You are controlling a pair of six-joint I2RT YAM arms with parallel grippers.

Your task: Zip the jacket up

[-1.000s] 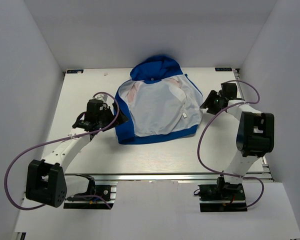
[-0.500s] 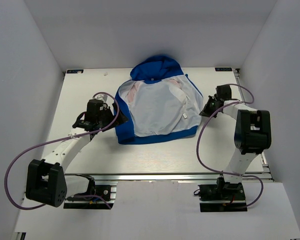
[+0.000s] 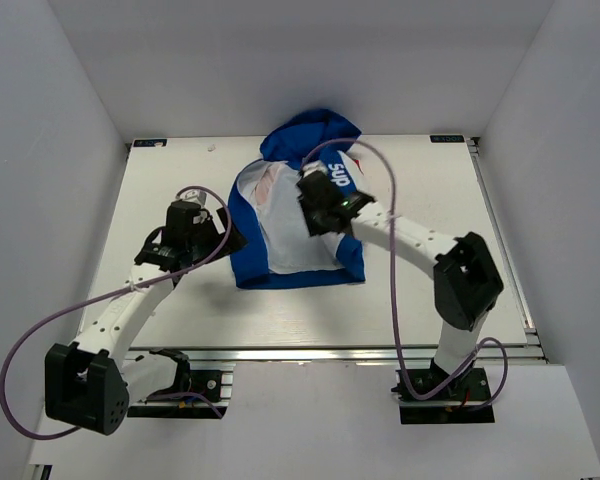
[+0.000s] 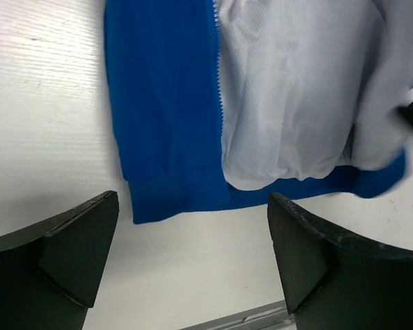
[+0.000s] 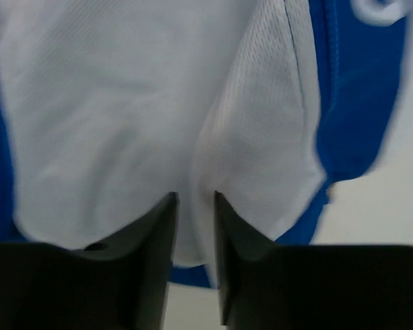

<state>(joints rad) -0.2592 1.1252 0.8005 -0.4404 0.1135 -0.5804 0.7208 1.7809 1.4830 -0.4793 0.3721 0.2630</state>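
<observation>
The jacket [image 3: 280, 235] lies on the table with its hood at the far side. Its white lining [image 4: 296, 89] faces up, and blue fabric frames the left side and hem. The right front panel, with white lettering [image 3: 342, 176], is folded over toward the middle. My right gripper [image 3: 316, 214] hovers over the jacket's centre, its jaws a narrow gap apart with nothing pinched between them. My left gripper [image 3: 232, 240] stands wide open at the jacket's left hem corner [image 4: 148, 206], holding nothing. Zipper teeth [image 4: 218, 82] run along the left panel's edge.
The white table [image 3: 430, 200] is boxed in by white walls at the back and both sides. An aluminium rail [image 3: 330, 352] runs along the near edge. Purple cables loop from both arms, the right one arching over the jacket's right side [image 3: 375, 160].
My right gripper closed at the jacket's right edge, then swung left over the centre, flipping the right panel across so its lettering shows. The left arm shifted slightly and stayed open.
</observation>
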